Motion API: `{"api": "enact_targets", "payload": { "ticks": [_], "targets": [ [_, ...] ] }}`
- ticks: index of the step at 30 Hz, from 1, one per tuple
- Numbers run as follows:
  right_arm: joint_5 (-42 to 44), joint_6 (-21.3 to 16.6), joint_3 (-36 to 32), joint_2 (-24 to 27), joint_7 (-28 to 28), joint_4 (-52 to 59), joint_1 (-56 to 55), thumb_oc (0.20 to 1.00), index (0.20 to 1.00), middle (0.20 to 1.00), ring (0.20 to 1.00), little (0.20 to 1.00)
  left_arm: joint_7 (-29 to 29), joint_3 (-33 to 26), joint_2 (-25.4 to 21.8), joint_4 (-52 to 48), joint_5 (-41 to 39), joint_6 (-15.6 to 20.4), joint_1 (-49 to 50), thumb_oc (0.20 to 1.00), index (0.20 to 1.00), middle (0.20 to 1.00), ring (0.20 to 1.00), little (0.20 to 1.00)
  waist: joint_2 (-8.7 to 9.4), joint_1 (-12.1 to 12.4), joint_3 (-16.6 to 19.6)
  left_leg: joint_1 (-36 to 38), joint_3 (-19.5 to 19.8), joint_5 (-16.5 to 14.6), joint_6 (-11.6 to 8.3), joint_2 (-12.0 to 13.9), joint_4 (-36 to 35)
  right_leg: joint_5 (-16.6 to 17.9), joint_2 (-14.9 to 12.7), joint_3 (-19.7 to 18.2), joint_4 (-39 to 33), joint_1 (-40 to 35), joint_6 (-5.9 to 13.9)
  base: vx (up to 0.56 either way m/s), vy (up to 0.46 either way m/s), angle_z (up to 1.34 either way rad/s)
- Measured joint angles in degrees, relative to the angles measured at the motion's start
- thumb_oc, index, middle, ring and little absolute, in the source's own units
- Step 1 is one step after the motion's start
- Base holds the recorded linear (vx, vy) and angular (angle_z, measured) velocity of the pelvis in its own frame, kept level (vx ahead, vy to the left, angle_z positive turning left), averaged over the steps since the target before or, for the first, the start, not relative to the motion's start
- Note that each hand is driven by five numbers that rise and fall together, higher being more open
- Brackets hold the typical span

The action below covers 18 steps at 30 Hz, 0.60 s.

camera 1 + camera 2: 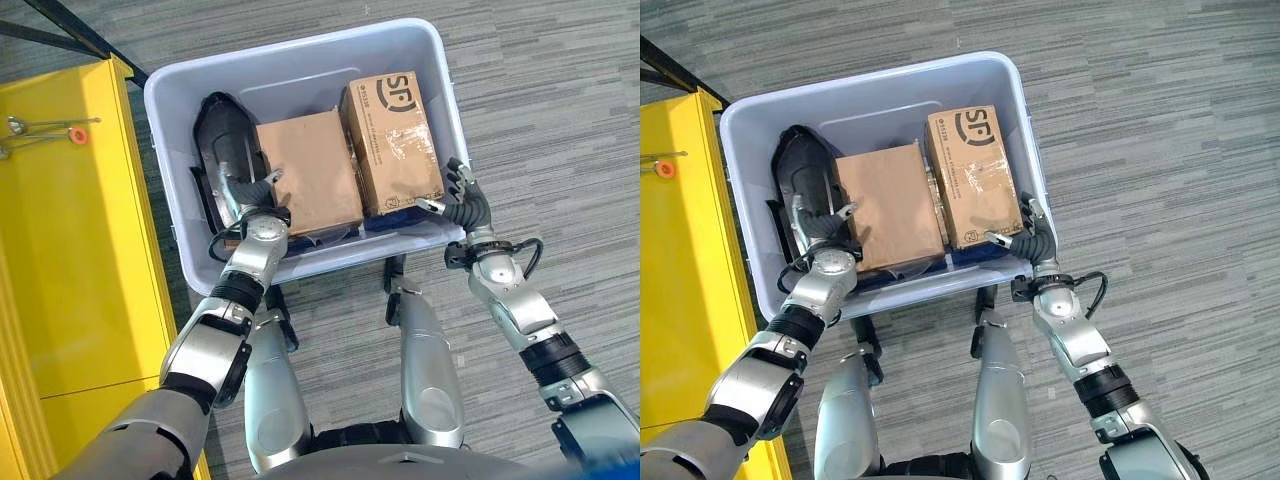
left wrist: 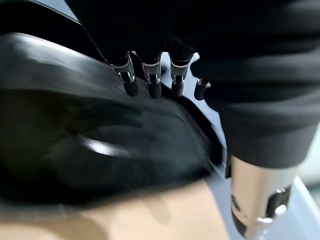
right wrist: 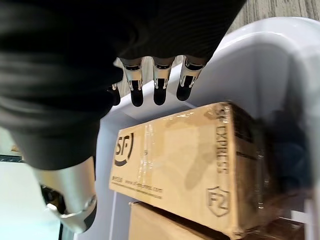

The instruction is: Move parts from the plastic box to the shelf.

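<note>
Parts in plastic box [image 1: 170, 95], both hands at its near rim.
Eye views: left hand [image 1: 243, 196] fingers loose over black part [image 1: 222, 130]. R wrist view: right hand [image 3: 155, 82] fingers straight, empty, above printed carton [image 3: 185, 160], long axis pointing away.

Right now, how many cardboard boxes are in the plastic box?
2. A plain cardboard box lies in the middle of the plastic box, and a printed, taped cardboard box lies beside it on the robot's right. More could be hidden underneath.
</note>
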State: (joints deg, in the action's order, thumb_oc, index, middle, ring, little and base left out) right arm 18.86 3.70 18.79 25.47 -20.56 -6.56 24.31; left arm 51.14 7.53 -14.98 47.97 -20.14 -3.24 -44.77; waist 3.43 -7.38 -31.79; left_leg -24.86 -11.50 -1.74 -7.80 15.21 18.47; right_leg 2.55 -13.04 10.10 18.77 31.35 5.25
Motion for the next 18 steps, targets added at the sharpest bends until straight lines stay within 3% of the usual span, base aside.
{"api": "enact_targets", "payload": {
  "ticks": [4, 11, 13, 17, 18],
  "targets": [
    [0.03, 0.76, -0.03, 0.08, -1.0, -0.04, 2.96, 1.0, 1.0, 1.0, 1.0, 1.0, 2.55, -1.21, -2.34, 1.39, -2.99, -1.21, -2.85, 1.0, 1.0, 1.0, 1.0, 1.0, 0.82, -0.74, -0.16, -4.28, 0.92, -0.21, -0.26, 0.46, 2.21, -0.34, 0.18, 0.05, 1.78, 3.67, -0.3, 0.01, -0.018, 0.02],
    [0.11, 1.75, 0.66, 0.4, -1.8, 0.0, 2.81, 1.0, 1.0, 1.0, 1.0, 1.0, 0.95, 0.61, -2.85, 3.0, -3.91, -1.86, -5.01, 1.0, 1.0, 1.0, 1.0, 1.0, 1.35, -1.67, -0.06, -5.82, 0.93, -2.62, -0.39, 0.78, 5.22, -0.94, 0.3, -0.57, 2.3, 4.3, 0.0, 0.05, 0.003, -0.02],
    [0.14, 1.89, 1.19, 0.35, -2.08, 0.18, 1.76, 1.0, 1.0, 1.0, 1.0, 1.0, -4.07, 3.72, -3.45, 2.62, -2.12, 0.15, -5.78, 1.0, 1.0, 1.0, 1.0, 1.0, 1.85, -1.82, 0.0, -6.76, 0.88, -3.53, -0.3, 0.99, 6.49, -0.79, 0.43, -0.73, 2.29, 4.78, -0.16, 0.01, 0.007, -0.02],
    [0.1, 2.18, 0.36, 0.32, -0.77, 1.1, -0.13, 1.0, 1.0, 1.0, 1.0, 1.0, -14.66, 8.57, -4.34, -2.31, -0.36, 0.16, -5.82, 1.0, 1.0, 1.0, 1.0, 1.0, 2.65, -1.62, 0.12, -7.33, 0.67, -4.69, 0.09, 0.92, 7.96, -0.74, 0.39, -1.52, 2.03, 4.75, 0.15, 0.02, 0.063, -0.03],
    [0.09, 2.22, 0.27, 0.31, 0.32, 1.21, -0.3, 1.0, 1.0, 1.0, 1.0, 1.0, -19.52, 10.72, -4.34, -3.53, 1.07, 0.18, -6.33, 1.0, 1.0, 1.0, 1.0, 1.0, 3.07, -1.8, 0.24, -7.62, 0.52, -5.28, 0.32, 0.91, 8.84, -0.56, 0.39, -1.85, 1.7, 4.73, 0.48, 0.02, 0.055, -0.1]
  ]
}}
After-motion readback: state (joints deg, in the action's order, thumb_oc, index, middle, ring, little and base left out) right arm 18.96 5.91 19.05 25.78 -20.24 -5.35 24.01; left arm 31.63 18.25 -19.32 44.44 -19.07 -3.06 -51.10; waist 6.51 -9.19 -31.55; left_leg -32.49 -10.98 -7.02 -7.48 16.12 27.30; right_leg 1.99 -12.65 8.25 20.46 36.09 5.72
